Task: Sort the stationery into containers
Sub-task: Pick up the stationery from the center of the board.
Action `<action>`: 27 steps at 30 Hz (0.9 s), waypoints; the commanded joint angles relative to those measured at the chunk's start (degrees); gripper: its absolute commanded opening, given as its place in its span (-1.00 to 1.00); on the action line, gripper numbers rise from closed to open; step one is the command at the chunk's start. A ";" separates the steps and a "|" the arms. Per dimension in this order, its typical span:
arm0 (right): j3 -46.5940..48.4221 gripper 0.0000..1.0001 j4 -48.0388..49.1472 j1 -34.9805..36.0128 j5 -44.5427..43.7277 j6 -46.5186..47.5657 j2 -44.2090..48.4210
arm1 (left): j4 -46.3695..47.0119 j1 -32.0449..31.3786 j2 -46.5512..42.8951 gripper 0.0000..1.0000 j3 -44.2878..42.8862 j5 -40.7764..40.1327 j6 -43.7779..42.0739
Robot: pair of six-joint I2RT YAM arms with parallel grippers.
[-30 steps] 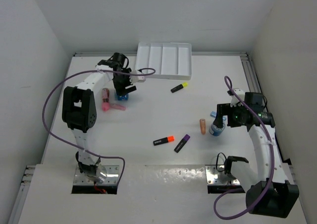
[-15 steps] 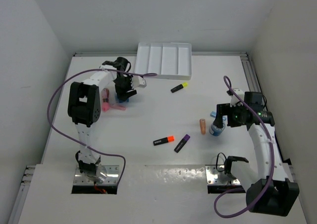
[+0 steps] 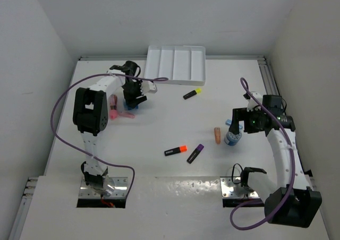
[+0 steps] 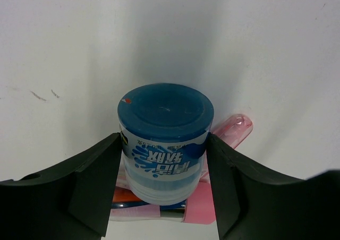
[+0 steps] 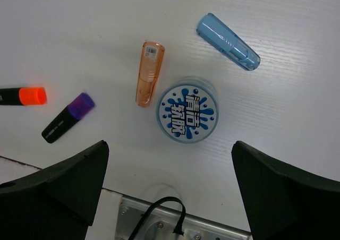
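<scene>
My left gripper [image 3: 132,98] is shut on a blue round jar [image 4: 164,112], both fingers pressed against its sides [image 4: 163,160]. Pink sticks [image 4: 231,134] lie just behind and under the jar; in the top view they lie left of it [image 3: 113,108]. My right gripper [image 3: 237,124] is open and empty [image 5: 169,150], above a second blue round jar [image 5: 187,117]. A peach stick [image 5: 149,74] and a blue stick [image 5: 228,42] lie beside that jar. The white four-compartment tray [image 3: 176,64] stands at the back and looks empty.
A yellow-ended highlighter [image 3: 192,93] lies just in front of the tray. Orange-ended [image 3: 176,151] and purple-ended [image 3: 195,153] highlighters lie mid-table, also in the right wrist view [image 5: 24,96] [image 5: 68,118]. A purple cable loops near the tray's front left corner [image 3: 156,79].
The left arm's upper links have swung to the right while its gripper stays on the blue jar. The right gripper has shifted slightly towards the back.
</scene>
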State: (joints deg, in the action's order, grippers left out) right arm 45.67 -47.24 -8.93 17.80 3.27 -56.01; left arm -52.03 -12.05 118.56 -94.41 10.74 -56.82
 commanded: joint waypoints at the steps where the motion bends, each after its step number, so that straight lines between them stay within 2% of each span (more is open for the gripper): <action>1: 3.11 0.92 0.22 -0.30 1.01 0.34 -0.15 | 0.97 -0.34 4.04 0.31 0.54 0.42 0.65; 4: 3.37 0.91 0.22 -0.30 1.18 0.34 -0.42 | 0.79 -0.43 4.57 0.22 0.46 0.77 0.83; 5: 3.63 0.91 0.14 -0.39 1.18 0.42 -0.50 | 0.79 -0.34 4.66 -0.09 0.37 1.12 1.00; 7: 3.90 0.90 0.13 -0.30 1.62 0.16 -0.68 | -0.52 -0.25 5.45 -0.36 -1.03 1.73 1.70; 8: 4.16 0.90 0.13 -0.39 1.80 -0.01 -0.68 | -1.14 -0.16 5.71 -0.56 -1.65 2.26 2.14; 11: 6.00 0.89 0.57 -0.30 3.55 -1.59 -1.12 | -2.02 1.41 4.75 -0.75 -4.28 7.44 4.78; 14: 8.11 0.89 1.88 -0.21 6.54 -5.54 -1.64 | 0.78 4.39 0.63 -0.87 -6.57 16.21 9.78; 15: 8.90 0.88 2.33 -0.30 7.50 -7.73 -1.91 | 4.62 5.19 -3.04 -0.89 -6.31 21.98 11.80; 18: 11.98 0.85 3.21 0.05 12.33 -12.48 -3.66 | 19.73 8.97 -12.72 -0.94 -0.62 33.88 22.42; 19: 13.38 0.85 3.73 0.05 14.87 -13.71 -4.02 | 25.26 9.67 -15.53 -0.94 1.84 36.25 30.80; 20: 14.00 0.83 3.91 0.14 16.37 -16.08 -5.06 | 37.75 10.99 -21.04 -0.95 8.04 39.24 35.85; 21: 14.53 0.83 4.35 0.31 17.87 -17.23 -5.42 | 44.23 11.43 -23.53 -0.97 11.41 39.61 42.25; 23: 15.50 0.82 6.19 0.93 21.04 -20.91 -6.30 | 60.11 12.05 -30.19 -1.00 18.95 39.79 65.06; 26: 15.24 0.77 11.46 2.33 22.10 -26.18 -5.78 | 67.99 12.05 -35.66 -1.00 23.99 38.48 78.48; 27: 14.98 0.75 13.47 2.86 21.75 -27.69 -5.26 | 69.77 12.05 -36.81 -1.00 25.32 38.04 88.71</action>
State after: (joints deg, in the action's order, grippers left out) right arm 59.09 -40.86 -7.51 35.46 -16.56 -62.13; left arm -2.24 1.17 86.21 -72.38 43.31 3.01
